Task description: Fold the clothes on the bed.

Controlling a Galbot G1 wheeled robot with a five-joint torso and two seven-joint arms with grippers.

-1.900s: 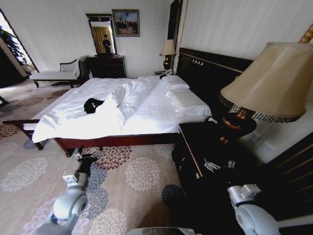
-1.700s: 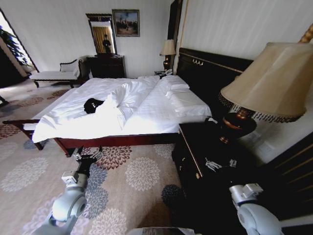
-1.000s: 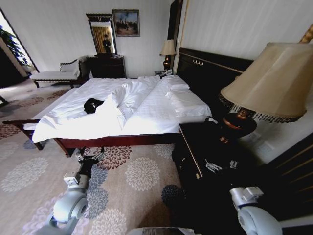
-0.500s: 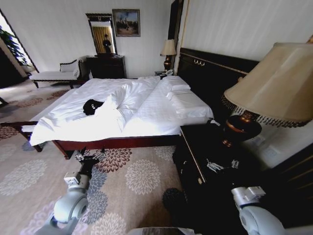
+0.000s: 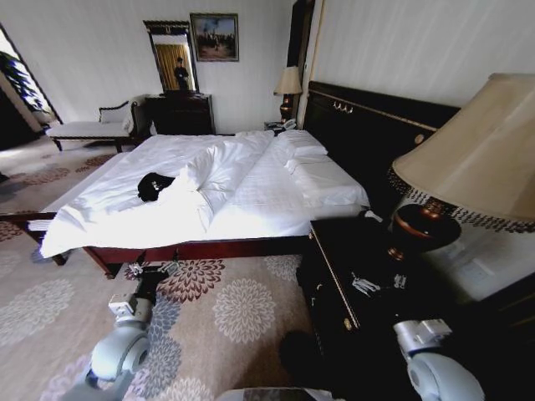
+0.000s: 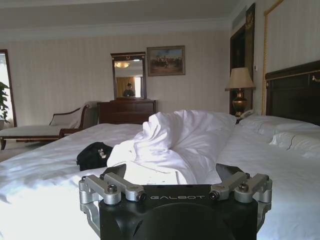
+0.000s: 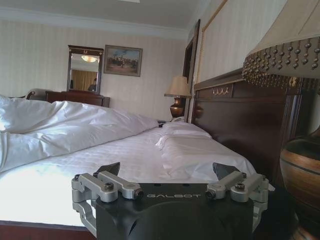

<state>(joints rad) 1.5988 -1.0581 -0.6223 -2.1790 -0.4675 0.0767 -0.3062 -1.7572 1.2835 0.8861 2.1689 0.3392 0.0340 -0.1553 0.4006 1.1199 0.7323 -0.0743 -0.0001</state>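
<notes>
The clothes, one crumpled black T-shirt (image 5: 155, 185), lie on the bed (image 5: 251, 205) near its foot end, beside a bunched white duvet. In the left wrist view the T-shirt (image 6: 94, 155) sits a good way beyond my left gripper (image 6: 170, 172), which is open and holds nothing. In the head view that left gripper (image 5: 155, 271) hangs low over the carpet, just short of the bed's side rail. My right gripper (image 5: 378, 283) hovers above the dark nightstand; in the right wrist view it (image 7: 167, 170) is open and faces the pillows (image 7: 185, 132).
A dark nightstand (image 5: 351, 259) with a large shaded lamp (image 5: 468, 167) stands close on my right. The black headboard (image 5: 368, 125) runs behind the pillows. A chaise bench (image 5: 84, 127), a dresser with mirror (image 5: 180, 109) and a second lamp (image 5: 288, 83) line the far wall. Flowered carpet (image 5: 242, 309) lies before the bed.
The whole head view has shifted: the bed now sits a little lower and further left, the lamp further right. Both arms keep their pose; the T-shirt has not moved on the bed.
</notes>
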